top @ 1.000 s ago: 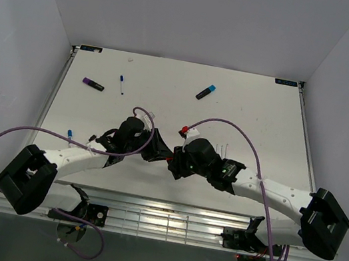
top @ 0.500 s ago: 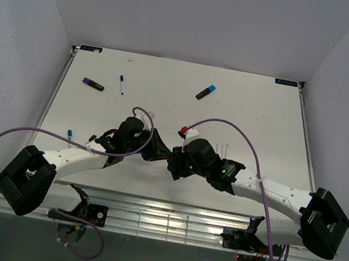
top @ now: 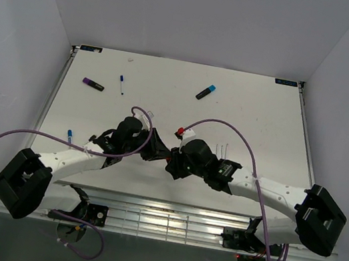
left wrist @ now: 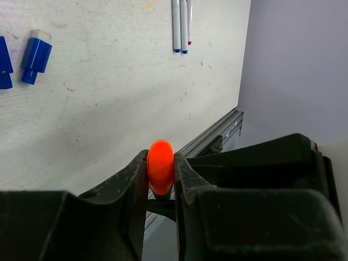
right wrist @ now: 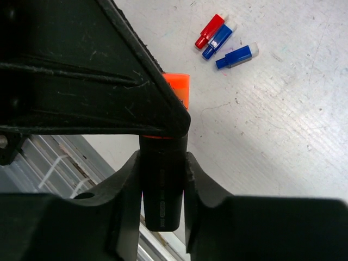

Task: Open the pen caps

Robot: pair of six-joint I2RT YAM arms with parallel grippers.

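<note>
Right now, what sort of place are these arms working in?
Probably a robotics lab work cell: a scuffed white table boxed in by plain walls, an aluminium rail along its near edge, and a blue-capped highlighter.

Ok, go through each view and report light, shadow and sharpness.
Top external view: even, soft light on the white table, faint shadows, no glare. Left wrist view: the round orange plastic cap is bright and sharp, the left gripper pinching it almost black. Right wrist view: the black highlighter body in the right gripper is dark, the small loose red cap crisp.
</note>
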